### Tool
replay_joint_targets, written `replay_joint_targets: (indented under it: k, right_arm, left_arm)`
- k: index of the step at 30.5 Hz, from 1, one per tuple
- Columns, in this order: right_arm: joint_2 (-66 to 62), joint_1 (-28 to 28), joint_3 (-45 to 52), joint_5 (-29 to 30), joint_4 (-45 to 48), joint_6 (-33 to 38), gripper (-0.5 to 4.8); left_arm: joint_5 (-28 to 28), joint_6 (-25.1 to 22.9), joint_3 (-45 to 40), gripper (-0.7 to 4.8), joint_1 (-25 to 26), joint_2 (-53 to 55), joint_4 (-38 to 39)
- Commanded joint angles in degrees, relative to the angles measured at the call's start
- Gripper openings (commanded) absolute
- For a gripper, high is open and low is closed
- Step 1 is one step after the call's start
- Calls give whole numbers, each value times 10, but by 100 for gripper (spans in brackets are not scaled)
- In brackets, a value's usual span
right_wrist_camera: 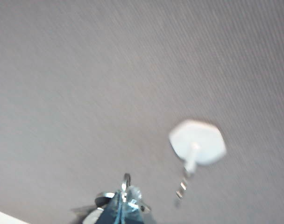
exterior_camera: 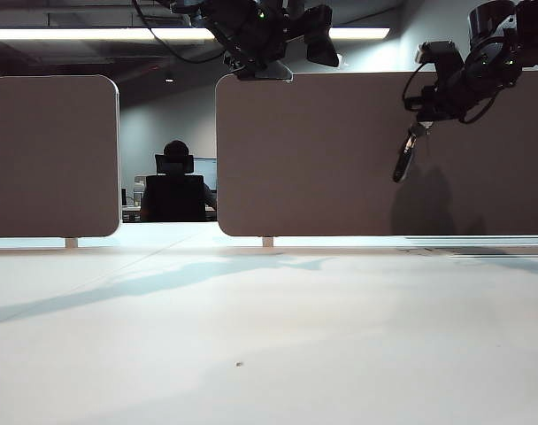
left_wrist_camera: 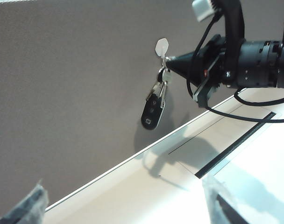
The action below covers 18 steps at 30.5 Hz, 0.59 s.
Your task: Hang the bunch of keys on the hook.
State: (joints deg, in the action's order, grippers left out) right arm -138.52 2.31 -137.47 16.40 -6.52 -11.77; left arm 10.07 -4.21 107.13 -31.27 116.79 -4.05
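Exterior view is backlit, so both arms read as dark silhouettes up top and the hook itself can't be picked out against the brown panel (exterior_camera: 357, 150) there. Right gripper (exterior_camera: 417, 131) sits high on the right in front of that panel, jaws together, clamped on the ring of the bunch of keys (exterior_camera: 402, 162) — the fob dangles below as a dark oblong, detail lost. Left gripper (exterior_camera: 282, 62) is near the panel's top edge at centre, the arm behind it cut off by the frame; left wrist view shows only blurred tips of its fingers (left_wrist_camera: 20, 210) at the picture's edge, spread wide apart, holding nothing. That same view gives the clearest read: right gripper (left_wrist_camera: 170, 63) pinched to a point just beside the hook (left_wrist_camera: 162, 47), keys (left_wrist_camera: 155, 105) hanging under the tip with the black fob lowest, close to the panel (left_wrist_camera: 67, 93). Whether the ring is touching the hook wire — can't tell from here. Right wrist view is motion-blurred: pale hook plate (right_wrist_camera: 198, 142) on the panel (right_wrist_camera: 86, 70) with thin wire below it, ring and key tops (right_wrist_camera: 121, 200) beside it and apparently apart, fob cut off. Surface is a plain white table (exterior_camera: 269, 336), one tiny speck (exterior_camera: 240, 364) on it. A second panel (exterior_camera: 52, 155) stands at left; through the gap, an office with someone seated (exterior_camera: 175, 186) facing away, ceiling strip lights (exterior_camera: 101, 34) above.
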Motion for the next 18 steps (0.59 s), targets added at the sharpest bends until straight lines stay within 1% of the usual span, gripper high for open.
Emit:
replay_joint_targets:
  k: [1,4,9,15,18]
  right_arm:
    - [-2,4,-3,-13,-18,-16,-9]
    - [-9,6,-3,-13,-11,-18,-9]
    - [-19,9,-3,-13,50,-17,-9]
    - [-33,13,-3,-12,82,-16,-9]
    - [-42,16,-3,-12,102,-3,-9]
  left_arm:
    - [2,2,2,479,-1,-2,-7]
    - [2,2,2,479,-1,-2,-7]
    - [2,2,2,479,-1,-2,-8]
    - [2,2,2,479,-1,-2,-7]
    - [2,2,2,479,-1,-2,-7]
